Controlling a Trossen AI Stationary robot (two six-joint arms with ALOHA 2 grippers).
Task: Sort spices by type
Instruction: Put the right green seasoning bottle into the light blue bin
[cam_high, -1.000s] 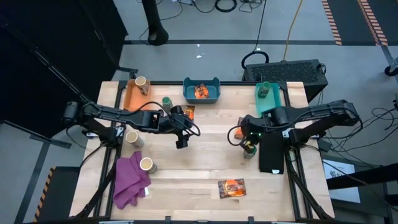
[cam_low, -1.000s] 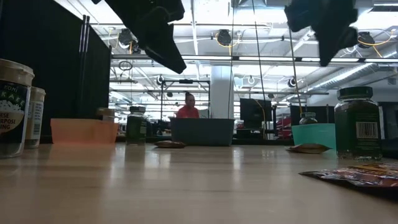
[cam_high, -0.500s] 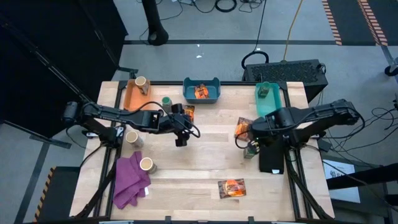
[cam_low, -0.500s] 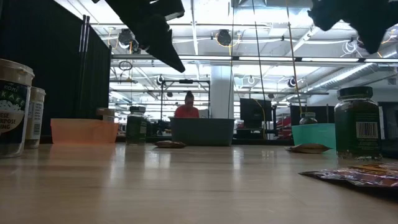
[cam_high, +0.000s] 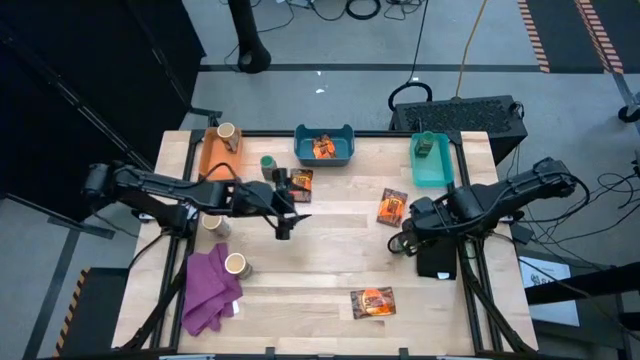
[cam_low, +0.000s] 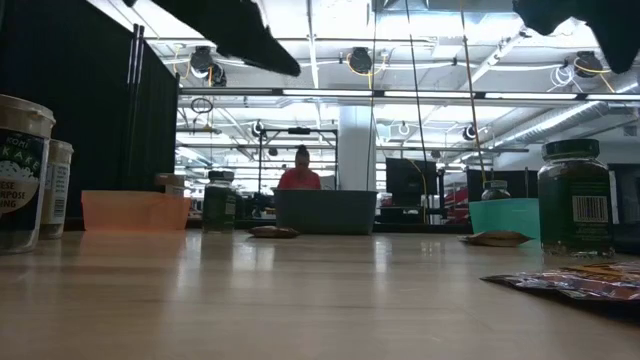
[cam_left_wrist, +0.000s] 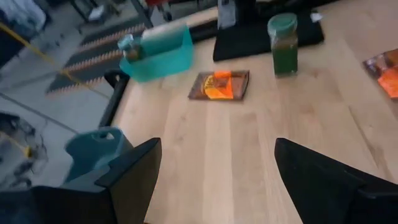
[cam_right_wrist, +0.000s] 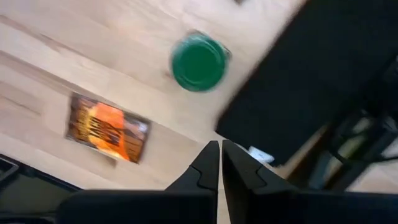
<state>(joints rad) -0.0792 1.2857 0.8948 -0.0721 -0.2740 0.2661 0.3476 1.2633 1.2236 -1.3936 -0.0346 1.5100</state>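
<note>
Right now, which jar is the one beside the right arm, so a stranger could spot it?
Find the teal bin at the table's far right corner, then the black mat nearer the front. The green jar stands at that mat's inner edge, alone; the other green jar stands across the table by the orange bin.

The whole table (cam_high: 320, 280) is seen straight down from overhead; it is viewed level from its surface by the low camera. The green jar (cam_right_wrist: 199, 61) is shared by both close wrist views.

Both arms reach inward above the table — left end effector (cam_high: 283, 232) spread wide, right end effector (cam_right_wrist: 219, 163) pressed shut.
</note>
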